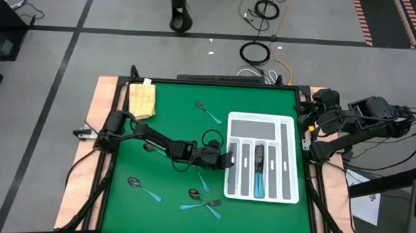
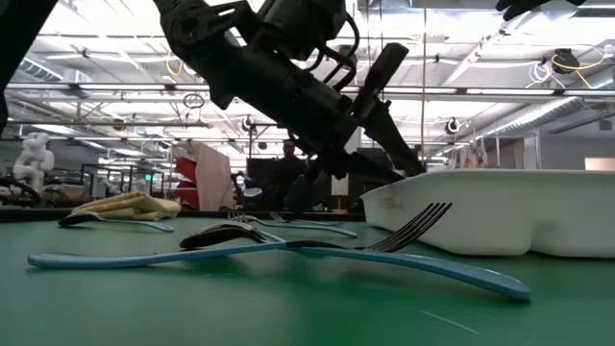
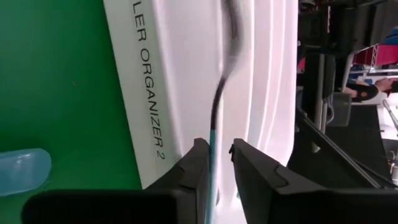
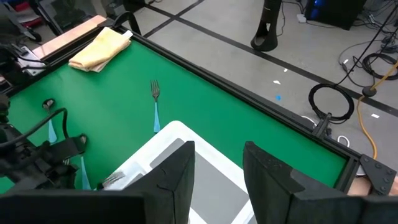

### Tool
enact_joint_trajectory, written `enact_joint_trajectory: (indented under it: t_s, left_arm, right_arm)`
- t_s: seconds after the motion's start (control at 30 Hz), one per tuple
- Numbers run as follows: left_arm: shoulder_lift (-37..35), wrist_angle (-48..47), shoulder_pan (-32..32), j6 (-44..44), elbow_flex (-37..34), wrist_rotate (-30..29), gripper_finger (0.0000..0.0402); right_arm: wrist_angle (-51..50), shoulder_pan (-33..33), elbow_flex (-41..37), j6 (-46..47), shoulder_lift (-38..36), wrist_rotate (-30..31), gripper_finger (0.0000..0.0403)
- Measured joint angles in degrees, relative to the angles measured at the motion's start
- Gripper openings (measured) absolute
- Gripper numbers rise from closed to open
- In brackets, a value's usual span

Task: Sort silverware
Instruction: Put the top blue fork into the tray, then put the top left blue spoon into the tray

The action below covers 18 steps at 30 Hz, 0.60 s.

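Loosely, a utensil [image 3: 217,99] stands between left fingers [image 3: 249,168].

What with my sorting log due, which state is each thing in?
Left gripper: at organizer tray left edge, jaws parted around teal-handled utensil.
Right gripper: parked aside, jaws open, empty.
Organizer tray: partly filled.
Yellow cloth: folded.
Loose silverware: lying flat, unsorted.

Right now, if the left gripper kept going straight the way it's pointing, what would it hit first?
Most likely the white organizer tray. The left gripper points at the tray's near wall, with a teal-handled utensil between its fingers reaching over that edge. Depth is uncertain.
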Motion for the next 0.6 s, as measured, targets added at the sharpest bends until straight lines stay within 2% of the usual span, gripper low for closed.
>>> enact_joint_trajectory:
  t_s: [0.3, 0.43, 0.5, 0.6]
  left_arm:
    - [0.0, 0.55, 0.16, -0.91, 0.02, 1.11, 0.0105]
    - [-0.36, 3.9, 0.22, -0.78, 0.02, 1.88, 0.0111]
    - [-1.69, 5.26, 0.5, 1.99, 0.27, 2.09, 0.0111]
    - [-5.52, 5.47, 2.08, 11.37, 1.09, 2.84, 0.0112]
  right_arm:
    - [0.27, 0.0, 0.0, 0.0, 0.0, 0.0, 0.0123]
    - [0.27, 0.0, 0.0, -0.01, 0.0, 0.0, 0.0123]
    - [0.25, 0.0, 0.0, -0.02, -0.01, 0.0, 0.0123]
    - [0.25, -0.01, 0.0, -0.02, 0.0, 0.0, 0.0123]
